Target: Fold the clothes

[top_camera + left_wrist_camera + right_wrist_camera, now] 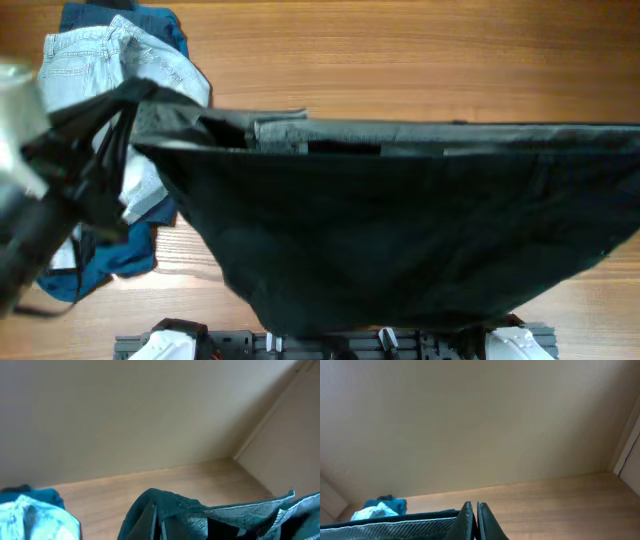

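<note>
Above wooden table (pixel 420 60): black shorts (pixel 400 230), spread wide, waistband (pixel 430 135) taut, held up between both arms. Grip: left gripper (pixel 135 108) clamped on waistband's left corner; right gripper (pixel 474 520) pinched tight at its right end. Far left: light-blue denim (pixel 100 55) heaped over dark-blue piece (pixel 105 265).

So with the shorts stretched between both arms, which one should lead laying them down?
Probably right: the right end effector holds the shorts over bare table; the left end effector hangs above the denim.
</note>
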